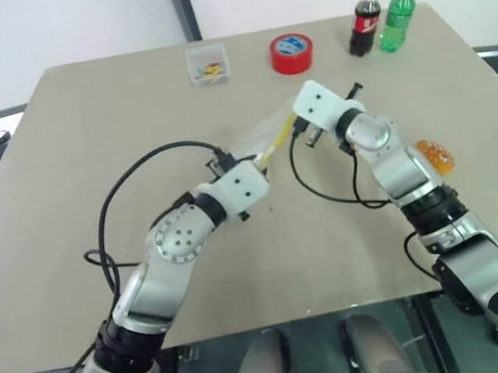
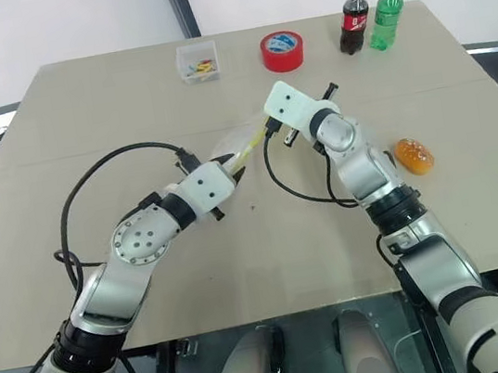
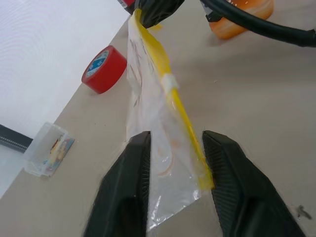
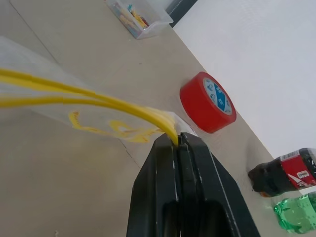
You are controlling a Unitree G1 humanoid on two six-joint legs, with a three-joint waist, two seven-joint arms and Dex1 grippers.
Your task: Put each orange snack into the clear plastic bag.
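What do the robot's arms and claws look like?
Both arms are made of rounded silver-grey metal parts with black rings at the joints. Each wrist ends in a boxy white block. A loose black cable loops beside each arm. The left gripper and right gripper each have two black wedge-shaped fingers.

Bright, even, diffuse lighting throughout, apparently from overhead. Soft, faint shadows only, lying close under the arms on the table (image 1: 68, 232). Pale wash over the white wall, nearly blown out in the wrist views. Mild glare on the clear plastic bag (image 3: 148, 113), with crinkle highlights. Glossy sheen on the red tape roll (image 4: 207, 101) and the bottle (image 4: 284, 173). Sharp focus in the head views; slight softness on near black fingers (image 3: 126, 197). Wide-angle stretch towards the wrist-view edges.
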